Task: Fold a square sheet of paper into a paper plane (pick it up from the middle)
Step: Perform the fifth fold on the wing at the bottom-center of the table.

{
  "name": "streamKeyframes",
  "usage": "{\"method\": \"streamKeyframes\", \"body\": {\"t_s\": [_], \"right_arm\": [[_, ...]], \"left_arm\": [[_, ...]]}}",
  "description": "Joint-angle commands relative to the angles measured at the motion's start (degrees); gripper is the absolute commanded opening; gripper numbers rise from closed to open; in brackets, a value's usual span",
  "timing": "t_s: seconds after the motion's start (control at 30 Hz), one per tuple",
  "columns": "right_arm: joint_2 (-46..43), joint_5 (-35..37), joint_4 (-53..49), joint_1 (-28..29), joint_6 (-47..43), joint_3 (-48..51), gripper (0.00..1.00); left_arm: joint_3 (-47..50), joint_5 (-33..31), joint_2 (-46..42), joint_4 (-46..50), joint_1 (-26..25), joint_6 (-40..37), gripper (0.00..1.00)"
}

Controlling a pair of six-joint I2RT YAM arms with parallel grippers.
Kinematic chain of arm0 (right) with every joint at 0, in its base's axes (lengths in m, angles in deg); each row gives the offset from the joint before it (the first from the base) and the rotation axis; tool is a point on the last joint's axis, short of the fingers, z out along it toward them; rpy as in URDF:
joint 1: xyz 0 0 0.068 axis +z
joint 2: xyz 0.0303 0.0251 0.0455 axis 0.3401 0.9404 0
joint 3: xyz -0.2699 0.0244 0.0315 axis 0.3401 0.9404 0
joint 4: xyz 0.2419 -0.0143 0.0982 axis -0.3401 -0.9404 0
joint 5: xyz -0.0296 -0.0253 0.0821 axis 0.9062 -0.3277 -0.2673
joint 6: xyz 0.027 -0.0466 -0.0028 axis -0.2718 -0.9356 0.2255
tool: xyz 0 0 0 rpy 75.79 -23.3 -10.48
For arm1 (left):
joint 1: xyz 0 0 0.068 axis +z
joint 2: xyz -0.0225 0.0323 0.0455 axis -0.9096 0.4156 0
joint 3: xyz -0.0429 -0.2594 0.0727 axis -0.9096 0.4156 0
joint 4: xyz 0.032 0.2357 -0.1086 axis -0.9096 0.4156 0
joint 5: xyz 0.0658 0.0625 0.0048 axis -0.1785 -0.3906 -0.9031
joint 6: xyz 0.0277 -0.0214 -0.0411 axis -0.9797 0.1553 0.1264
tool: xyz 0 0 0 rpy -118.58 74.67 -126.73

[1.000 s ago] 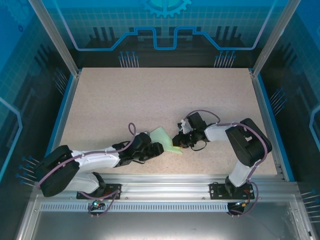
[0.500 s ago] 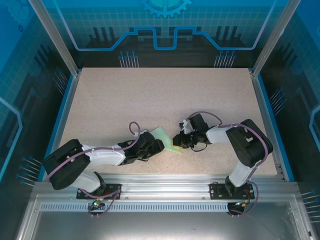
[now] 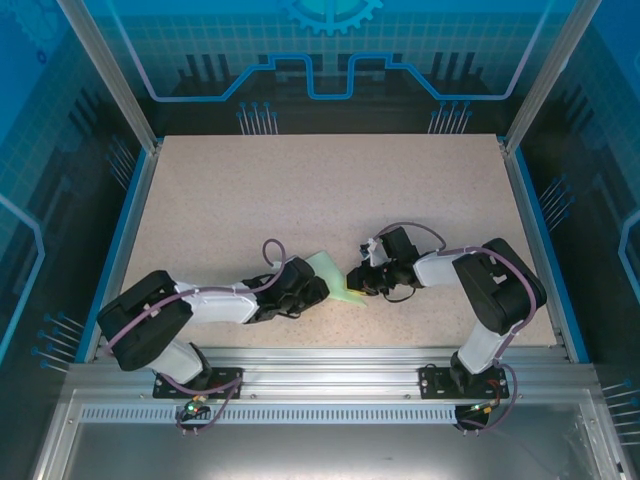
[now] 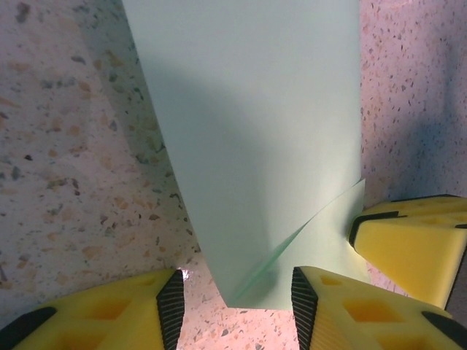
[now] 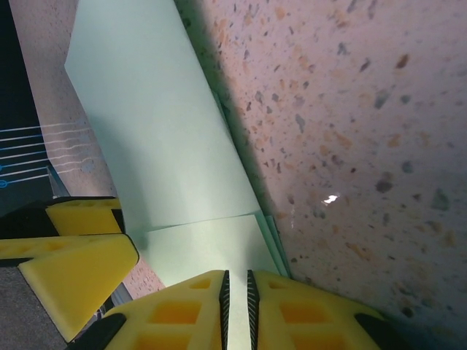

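The pale green sheet of paper (image 3: 328, 270), already partly folded, is near the middle of the near edge of the worktop (image 3: 300, 190), between the two grippers. The right gripper (image 5: 237, 281) has its fingers (image 5: 182, 313) pressed almost together on one edge of the sheet and holds it. The left gripper (image 4: 233, 292) has its fingers (image 4: 109, 313) apart around the sheet's corner. One pad is at the paper and the other is clear of it.

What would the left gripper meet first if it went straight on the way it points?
The paper: its folded corner lies between the open jaws of the left gripper. Beyond it, likely the right gripper, which grips the paper; depth unclear.
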Motion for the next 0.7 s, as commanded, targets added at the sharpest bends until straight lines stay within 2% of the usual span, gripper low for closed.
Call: {"method": "streamKeyframes", "body": {"t_s": [0.0,0.27,0.67], "right_arm": [[-0.12,-0.99,-1.03,-0.42,-0.38,1.00,0.17],[-0.46,-1.05,-2.17,-0.88,-1.17,0.43,0.17],[-1.11,-1.51,-3.11,-1.10,-1.78,-0.14,0.18]], "left_arm": [[-2.82,0.34,2.75,-8.25,0.72,-0.60,0.48],[-1.04,-3.23,-1.10,-2.70,0.79,1.25,0.47],[-2.03,-1.27,0.17,-5.82,0.78,0.69,0.44]]}}
